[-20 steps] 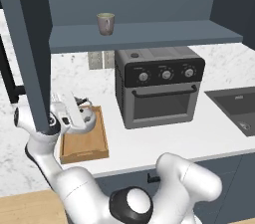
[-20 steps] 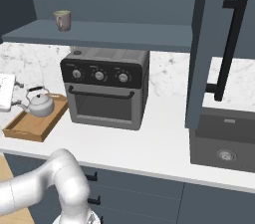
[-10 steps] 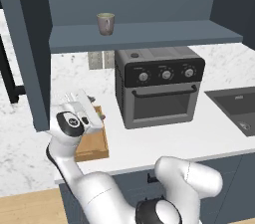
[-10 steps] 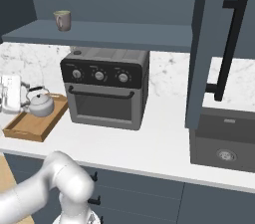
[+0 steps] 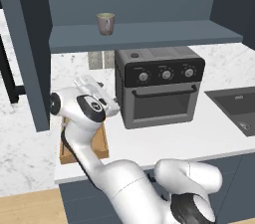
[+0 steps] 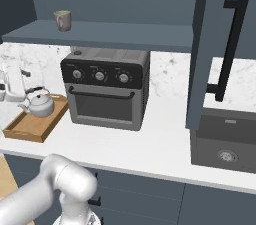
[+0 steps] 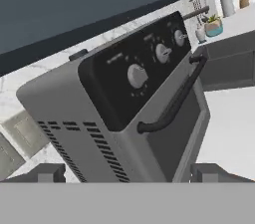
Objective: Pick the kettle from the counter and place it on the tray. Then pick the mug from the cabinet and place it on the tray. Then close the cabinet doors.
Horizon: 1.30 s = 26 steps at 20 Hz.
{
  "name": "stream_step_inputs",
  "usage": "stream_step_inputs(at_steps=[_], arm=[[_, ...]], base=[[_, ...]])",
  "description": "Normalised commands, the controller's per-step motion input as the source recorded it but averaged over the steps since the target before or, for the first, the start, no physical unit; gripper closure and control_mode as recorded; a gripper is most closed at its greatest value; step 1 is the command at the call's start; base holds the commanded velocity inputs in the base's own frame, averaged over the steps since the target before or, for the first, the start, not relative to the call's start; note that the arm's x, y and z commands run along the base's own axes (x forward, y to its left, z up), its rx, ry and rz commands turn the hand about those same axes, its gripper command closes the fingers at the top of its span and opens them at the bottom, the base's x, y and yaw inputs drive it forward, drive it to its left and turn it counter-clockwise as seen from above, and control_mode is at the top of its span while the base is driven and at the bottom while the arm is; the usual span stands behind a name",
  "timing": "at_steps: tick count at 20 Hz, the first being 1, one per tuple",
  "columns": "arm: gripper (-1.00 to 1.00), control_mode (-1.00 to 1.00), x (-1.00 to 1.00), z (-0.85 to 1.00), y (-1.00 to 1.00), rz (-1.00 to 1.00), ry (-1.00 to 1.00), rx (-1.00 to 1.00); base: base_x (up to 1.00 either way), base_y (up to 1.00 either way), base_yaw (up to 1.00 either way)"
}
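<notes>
Sitting in wooden tray point(image 6: 26, 130) at counter point(image 6: 150, 144) left end, kettle point(image 6: 39, 104); gripper point(image 7: 127, 172) wide, empty, facing oven point(image 7: 134, 108); mug point(image 6: 63, 20) on cabinet point(image 6: 110, 34) shelf.

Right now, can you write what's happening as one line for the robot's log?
kettle: on tray | mug: on cabinet shelf | gripper: open, empty, facing oven | doors: open

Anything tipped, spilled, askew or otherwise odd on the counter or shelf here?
Nothing stands out. The kettle sits upright on the tray, the mug stands upright on the cabinet shelf, and the oven sits square on the counter. The cabinet doors are open.
</notes>
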Motion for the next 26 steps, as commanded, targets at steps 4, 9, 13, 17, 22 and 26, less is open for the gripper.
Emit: stream_step_inputs(at_steps=[4,9,13,17,22,26], arm=[[-1.0,-1.0,0.06,0.46,-0.36,0.19,0.16,-0.11],[-1.0,-1.0,0.2,0.3,-0.38,0.23,0.13,-0.13],[-1.0,-1.0,0.05,0.36,-0.37,0.35,0.01,-0.09],[-1.0,-1.0,0.0,0.65,-0.22,0.38,0.0,-0.01],[-1.0,-1.0,0.0,0.67,-0.14,0.32,0.0,-0.05],[-1.0,-1.0,0.0,0.56,-0.01,0.27,0.03,-0.11]], base=[[0.0,0.0,0.0],[0.0,0.0,0.0],[0.0,0.0,0.0],[0.0,0.0,0.0],[0.0,0.0,0.0],[0.0,0.0,0.0]])
